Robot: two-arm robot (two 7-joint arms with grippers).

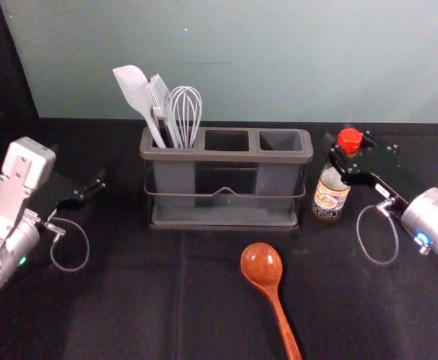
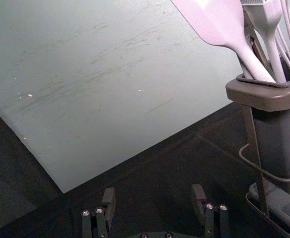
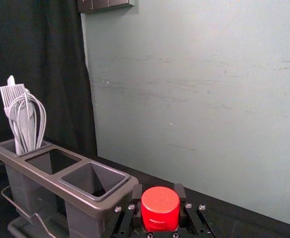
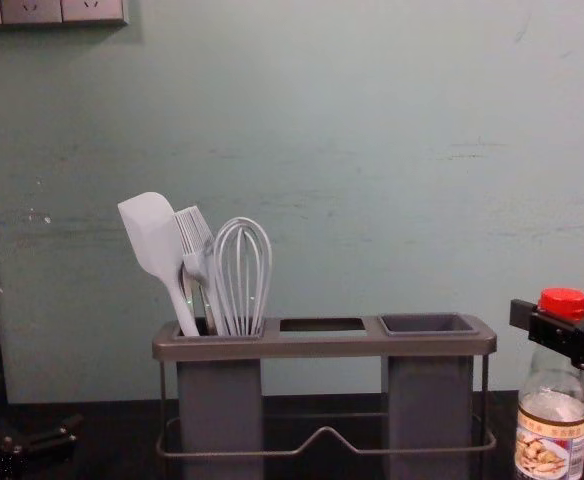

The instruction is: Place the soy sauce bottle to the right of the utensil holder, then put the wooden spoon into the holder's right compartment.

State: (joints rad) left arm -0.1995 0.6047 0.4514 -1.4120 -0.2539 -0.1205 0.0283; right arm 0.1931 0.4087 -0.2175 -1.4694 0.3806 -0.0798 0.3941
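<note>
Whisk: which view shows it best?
Chest view: whisk side-on, loops clear against the wall. Head: loops visible, smaller. Right wrist: loops overlap the utensils behind. Left wrist: partial, cut by frame edge.

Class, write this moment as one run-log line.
right tool: closed around soy sauce bottle, right of holder | left tool: open, empty | wooden spoon: on table

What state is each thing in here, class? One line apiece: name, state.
Soy sauce bottle, upright, capped
Wooden spoon, lying down
Utensil holder, upright, right compartment empty
Spatula, leaning in left compartment
Brush-like utensil, in left compartment
Whisk, in left compartment
Left gripper, open, left of holder
Right gripper, closed around bottle's top
</note>
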